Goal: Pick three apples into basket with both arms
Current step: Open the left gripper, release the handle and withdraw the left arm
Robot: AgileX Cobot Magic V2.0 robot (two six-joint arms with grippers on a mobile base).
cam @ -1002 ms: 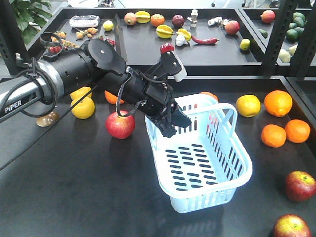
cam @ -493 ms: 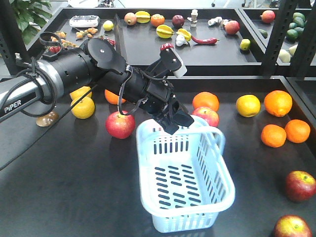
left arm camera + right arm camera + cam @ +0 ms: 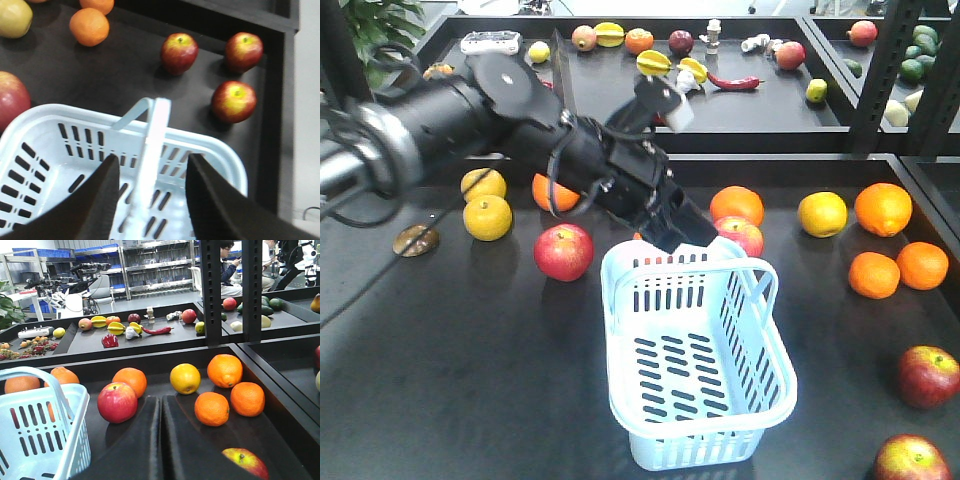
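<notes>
— Three apples (image 3: 179, 52): where do they lie?
— All on the black table (image 3: 470, 380), outside the basket (image 3: 665, 322). The left wrist view shows them grouped past the basket's rim, near the table's raised edge. They are dark red, with yellow-green by the stems. In the front view two of them show at the near right corner, well apart from the basket.
— And the left gripper (image 3: 153, 159)?
— Spread wide, with a finger on either side of the basket's upright handle (image 3: 156, 125), which stands in the gap. I cannot tell whether either finger touches it. From the front, the left arm (image 3: 470, 120) reaches in from the left side, and its tip sits at the basket's far rim.
— The right gripper (image 3: 161, 399)?
— Its two fingers are pressed together with nothing between them, low over the table. One dark red apple lies near its right finger. A paler pink-red apple (image 3: 117, 401) lies to its left, between it and the basket.
— What else is around the basket?
— Another pale apple sits near its far left corner. Oranges (image 3: 883, 208) and a yellow citrus (image 3: 821, 213) lie further right, towards the back of the table
</notes>
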